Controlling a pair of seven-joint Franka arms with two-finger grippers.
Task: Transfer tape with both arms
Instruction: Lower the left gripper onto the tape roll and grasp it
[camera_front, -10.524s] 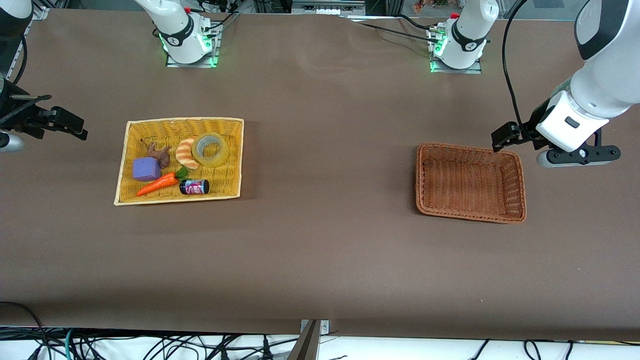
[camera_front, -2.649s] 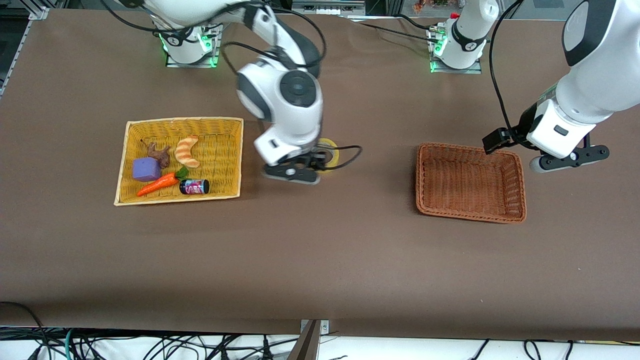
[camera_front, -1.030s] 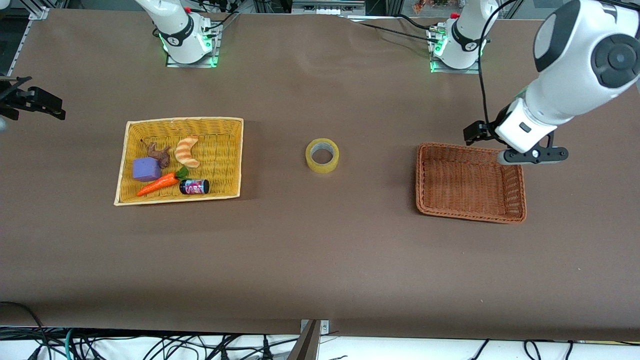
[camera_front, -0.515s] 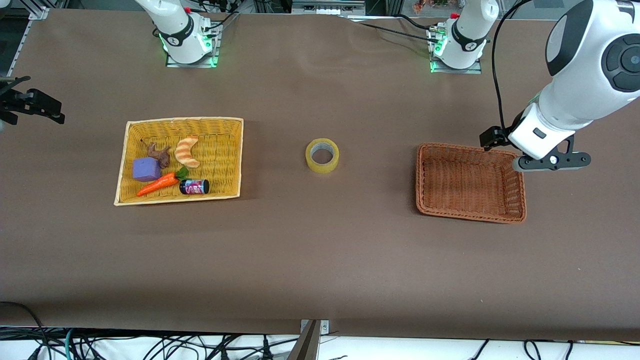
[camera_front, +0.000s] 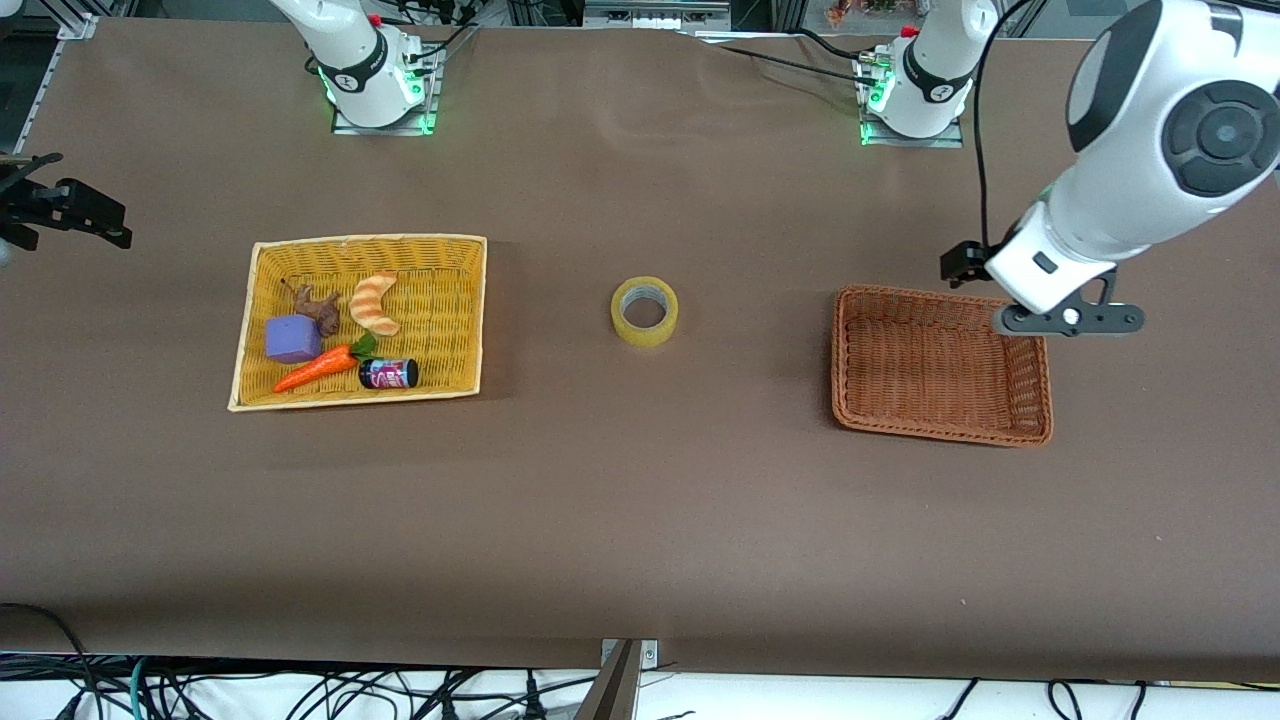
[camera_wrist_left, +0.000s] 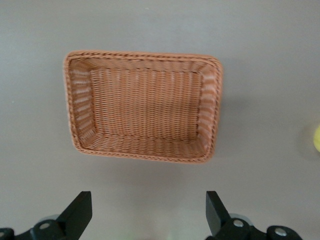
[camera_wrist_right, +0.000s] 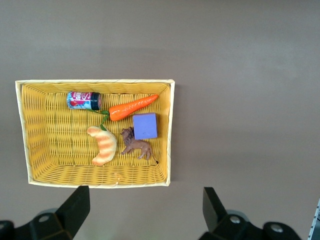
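Lying flat on the table (camera_front: 640, 520), the tape (camera_front: 645, 311) sits between two baskets.
Left gripper (camera_wrist_left: 147, 215) hangs spread wide over the brown basket (camera_front: 1040, 400); right gripper (camera_wrist_right: 142, 212), equally spread, waits near the yellow basket (camera_front: 470, 300).

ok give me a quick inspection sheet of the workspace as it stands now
surface: brown table, no spills seen
job's things: yellowish translucent tape roll lies flat on the bare table between the two baskets, untouched; brown wicker basket holds nothing
clutter: yellow wicker tray holds a striped toy croissant, orange toy carrot, purple block, brown animal figure and small dark can
grippers: left gripper open, over the table just off the brown basket's edge; right gripper open, over the table at the right arm's end beside the yellow tray, waiting
cables: black cables at the arm bases
surroundings: loose wires below the table edge
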